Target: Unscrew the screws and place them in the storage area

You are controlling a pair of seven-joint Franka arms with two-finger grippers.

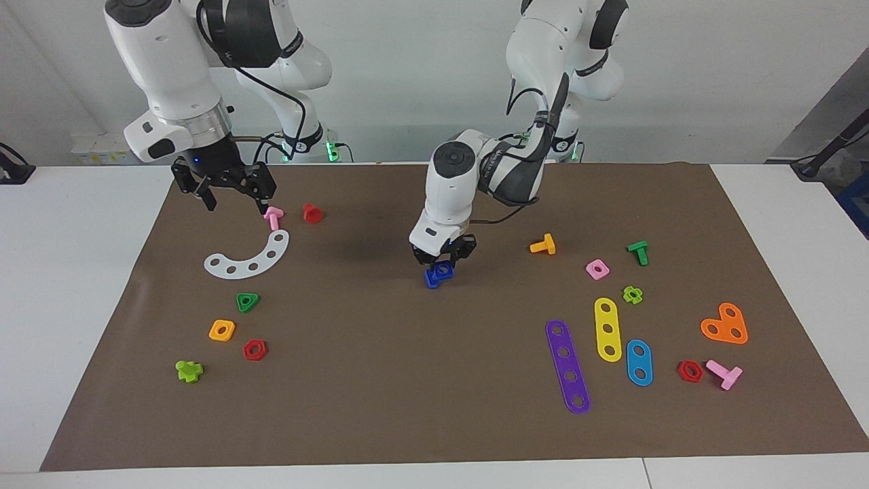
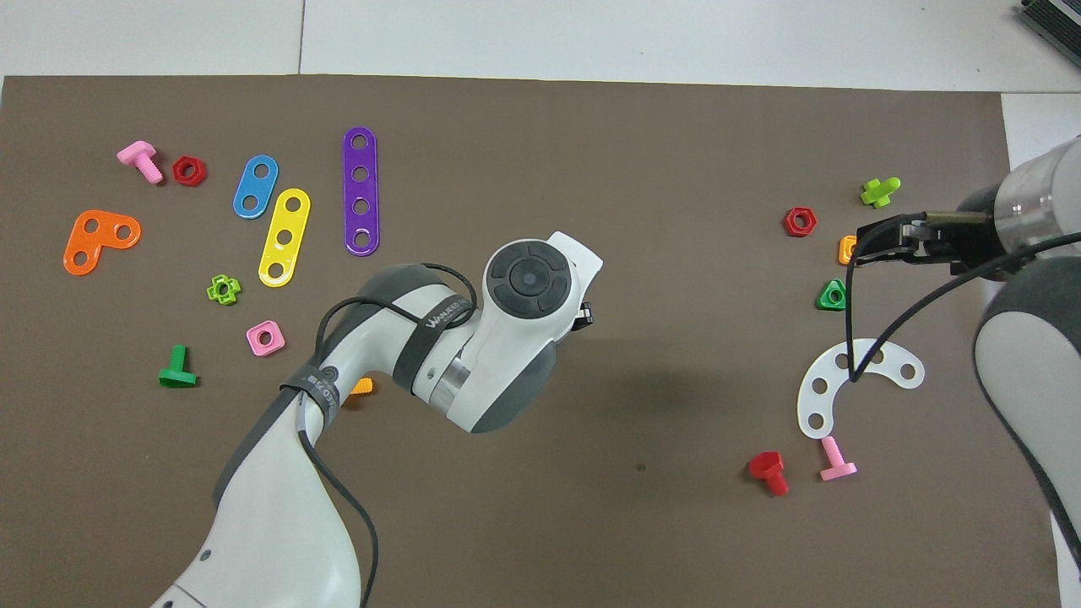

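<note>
The dark-blue screw (image 1: 438, 276), a bolt with its square nut, is held above the brown mat (image 1: 380, 380) near the middle of the table. My left gripper (image 1: 442, 263) points down onto it, its fingers closed around the top of the blue piece. In the overhead view the left arm's wrist (image 2: 528, 279) hides both the blue screw and the gripper. My right gripper (image 1: 234, 200) is open and empty, hovering high over the mat at the right arm's end. It also shows in the overhead view (image 2: 866, 245).
A white curved strip (image 1: 250, 259), a red bolt (image 1: 312, 213), a green triangle nut (image 1: 248, 301), an orange square nut (image 1: 222, 330) and a red hexagon nut (image 1: 254, 350) lie at the right arm's end. Purple (image 1: 567, 367), yellow (image 1: 607, 329) and blue (image 1: 639, 362) strips and an orange bolt (image 1: 543, 244) lie at the left arm's end.
</note>
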